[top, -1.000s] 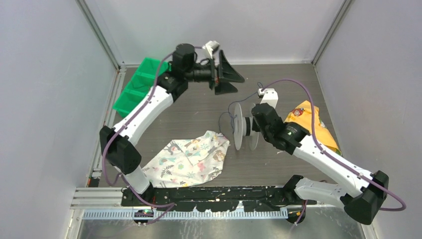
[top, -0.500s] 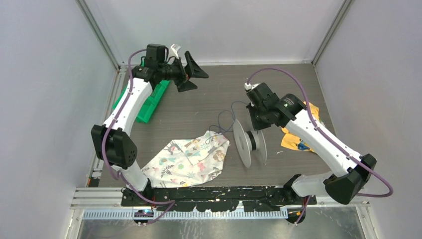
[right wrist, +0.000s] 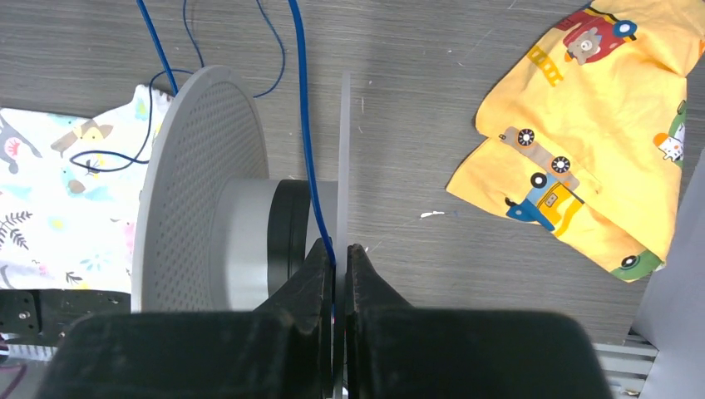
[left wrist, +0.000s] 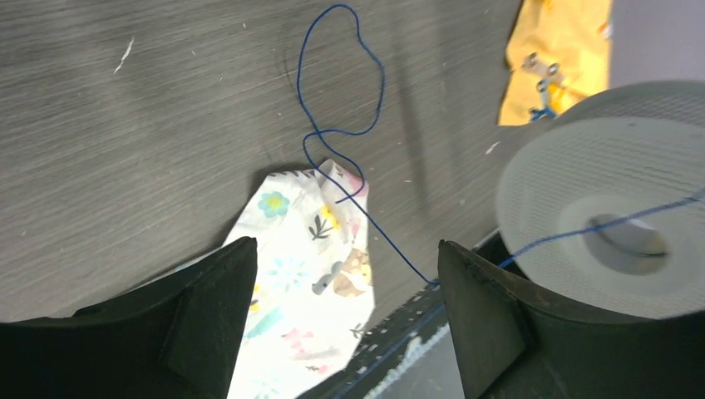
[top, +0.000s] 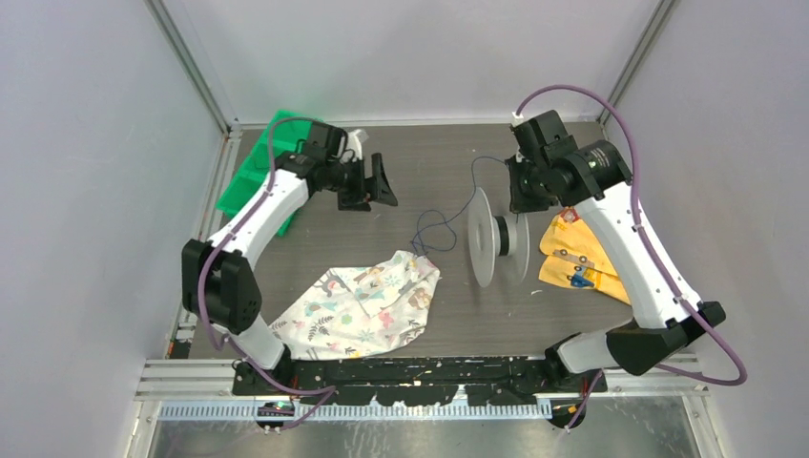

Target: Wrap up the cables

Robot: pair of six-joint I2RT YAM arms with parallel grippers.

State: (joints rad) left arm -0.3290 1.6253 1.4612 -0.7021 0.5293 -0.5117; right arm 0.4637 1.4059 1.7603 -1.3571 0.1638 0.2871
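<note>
The pale grey two-disc spool (top: 483, 239) is held up off the table at centre right, with dark wound wire on its hub (right wrist: 287, 229). My right gripper (top: 520, 202) reaches down from the back and is shut on the thin right disc (right wrist: 343, 150), with the blue cable (right wrist: 301, 108) running right beside the fingers. Loose loops of the cable (top: 434, 229) lie on the table left of the spool and reach the floral cloth. My left gripper (top: 375, 181) is open and empty, left of the loops. The left wrist view shows the cable loop (left wrist: 341, 83) and the spool (left wrist: 615, 224).
A floral cloth (top: 363, 301) lies front centre, with a cable end on its corner (left wrist: 337, 179). A yellow printed cloth (top: 577, 253) lies right of the spool. A green bin (top: 256, 167) stands at the back left. Walls close in on both sides.
My left gripper has swung from back centre to the left and come down nearer the table. My right arm has swung toward the back right, and the spool has shifted slightly right.
</note>
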